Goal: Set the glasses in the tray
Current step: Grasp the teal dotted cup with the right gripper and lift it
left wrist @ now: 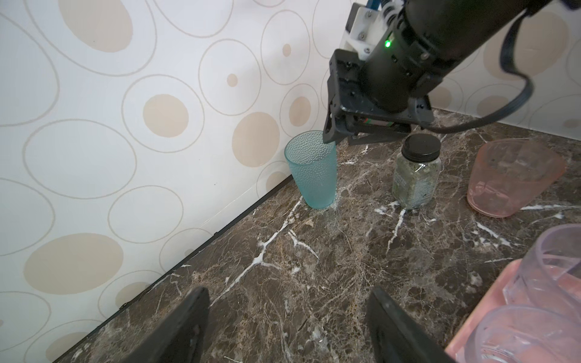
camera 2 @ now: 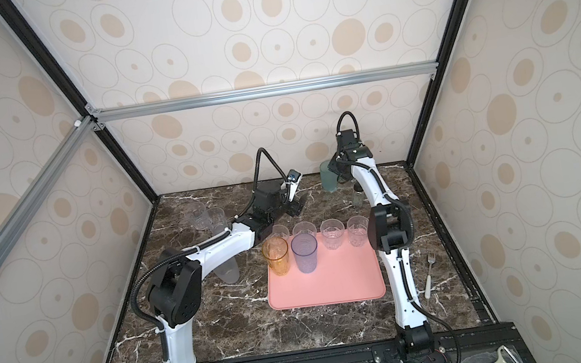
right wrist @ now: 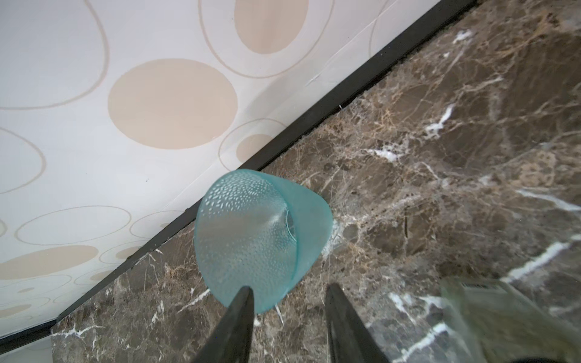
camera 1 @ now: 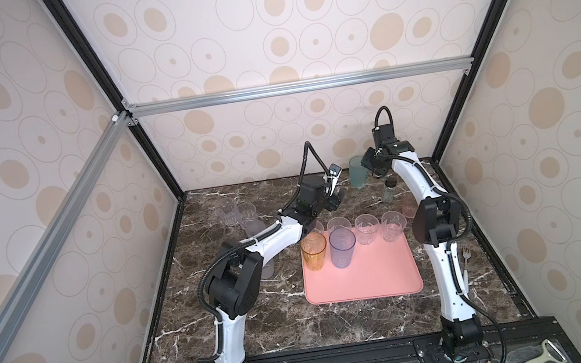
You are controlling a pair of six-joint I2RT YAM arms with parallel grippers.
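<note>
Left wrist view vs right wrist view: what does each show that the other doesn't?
Only left wrist: the right jaws from outside, at the rim of the teal glass; a pink glass on the table; a corner of the tray with two glasses; its own left jaws wide apart, empty.
Only right wrist: a look down into the teal glass, right jaws apart at its near rim.
Both: the teal glass upright by the wall, the black-lidded jar (blurred in the right wrist view), the table.
</note>
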